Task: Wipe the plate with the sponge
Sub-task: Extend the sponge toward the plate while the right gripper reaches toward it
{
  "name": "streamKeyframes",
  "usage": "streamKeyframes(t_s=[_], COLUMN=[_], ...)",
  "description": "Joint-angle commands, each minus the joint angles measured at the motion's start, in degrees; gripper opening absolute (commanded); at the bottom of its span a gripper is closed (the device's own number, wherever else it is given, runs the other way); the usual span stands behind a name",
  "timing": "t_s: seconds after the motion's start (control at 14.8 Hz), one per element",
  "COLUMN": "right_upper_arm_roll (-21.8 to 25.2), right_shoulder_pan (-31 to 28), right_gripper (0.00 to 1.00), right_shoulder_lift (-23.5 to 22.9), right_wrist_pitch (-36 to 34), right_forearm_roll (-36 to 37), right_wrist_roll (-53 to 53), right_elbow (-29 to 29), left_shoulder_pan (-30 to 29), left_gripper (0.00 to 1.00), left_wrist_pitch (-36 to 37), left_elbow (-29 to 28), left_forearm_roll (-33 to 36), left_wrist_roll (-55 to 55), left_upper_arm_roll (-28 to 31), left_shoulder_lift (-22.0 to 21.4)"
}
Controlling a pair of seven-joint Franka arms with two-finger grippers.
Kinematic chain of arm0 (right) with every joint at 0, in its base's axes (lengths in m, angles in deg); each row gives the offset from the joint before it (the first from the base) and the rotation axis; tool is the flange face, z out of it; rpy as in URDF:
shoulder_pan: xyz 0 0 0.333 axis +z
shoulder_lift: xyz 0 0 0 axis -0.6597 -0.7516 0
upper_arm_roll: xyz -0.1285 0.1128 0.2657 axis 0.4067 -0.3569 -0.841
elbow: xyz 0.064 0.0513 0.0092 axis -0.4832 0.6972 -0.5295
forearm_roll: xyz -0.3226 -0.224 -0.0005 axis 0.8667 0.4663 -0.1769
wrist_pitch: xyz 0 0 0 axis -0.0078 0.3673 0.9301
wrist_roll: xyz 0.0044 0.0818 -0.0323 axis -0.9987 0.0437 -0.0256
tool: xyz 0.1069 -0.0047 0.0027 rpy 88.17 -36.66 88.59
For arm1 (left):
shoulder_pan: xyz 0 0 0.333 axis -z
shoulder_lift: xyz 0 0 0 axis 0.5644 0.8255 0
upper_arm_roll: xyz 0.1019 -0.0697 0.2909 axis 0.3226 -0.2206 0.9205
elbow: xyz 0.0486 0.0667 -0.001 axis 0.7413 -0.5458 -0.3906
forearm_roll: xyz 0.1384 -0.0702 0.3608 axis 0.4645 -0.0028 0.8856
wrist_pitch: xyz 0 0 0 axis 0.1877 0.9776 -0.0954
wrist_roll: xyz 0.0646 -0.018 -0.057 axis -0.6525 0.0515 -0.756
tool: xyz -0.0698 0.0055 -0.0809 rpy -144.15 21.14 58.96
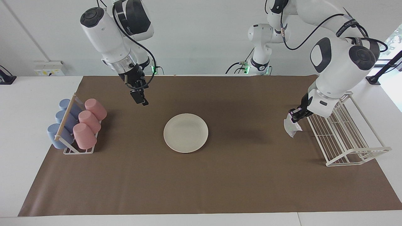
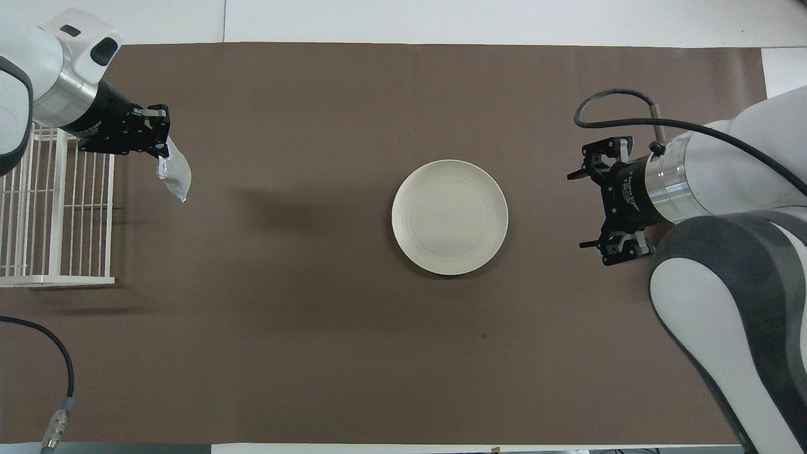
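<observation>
Left end effector (image 1: 295,117) pinches the small silvery-white glittery sponge (image 1: 291,127), raised over the brown paper sheet (image 1: 220,175) covering the white table (image 1: 19,131), just beside the white wire rack (image 1: 345,135). Round cream-white plate (image 1: 186,132) lies flat mid-sheet, well apart from both end effectors. Right end effector (image 1: 139,97) hangs with fingers spread, empty, between plate and cup rack (image 1: 77,125); pale wall at the robots' end.

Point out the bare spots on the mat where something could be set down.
Bare mat lies between the plate and the wire rack, and between the plate and the cup rack. Crowded beside the wire rack: the left gripper hangs there holding the sponge.
</observation>
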Motion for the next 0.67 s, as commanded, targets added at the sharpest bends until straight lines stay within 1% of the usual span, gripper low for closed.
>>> streamKeyframes(t_s=[0.0,0.2,0.34,0.4,0.61], right_upper_arm_roll=[-0.3,-0.3,-0.3,-0.3,-0.3], right_shoulder_pan=[0.9,4.7,6.7,7.0,7.2], right_gripper=[1.0,1.0,1.0,1.0,1.0], right_shoulder_lift=[-0.5,-0.5,-0.8,-1.4,-4.0], right_wrist_pitch=[-3.0,-4.0,-6.4,-7.0,-7.1], right_forearm_roll=[-1.0,0.4,3.2,3.5,3.0], right_wrist_roll=[1.1,0.8,-0.5,-2.2,-7.4], right_elbow=[-2.7,-3.0,-4.6,-5.9,-11.7], left_shoulder_pan=[-1.8,-2.4,-2.9,-4.1,-6.0], left_gripper=[0.0,0.0,0.0,0.0,0.0], left_wrist_pitch=[-3.1,-6.2,-7.1,-7.1,-11.1], left_elbow=[-3.7,-9.2,-12.7,-15.0,-27.6], left_forearm_roll=[-9.6,-17.9,-23.8,-26.6,-36.3], left_wrist_roll=[1.9,4.1,8.2,11.6,21.8], left_upper_arm_roll=[-0.1,-0.2,-0.1,-0.2,-0.2], left_shoulder_lift=[-2.3,-4.7,-6.5,-7.7,-13.8])
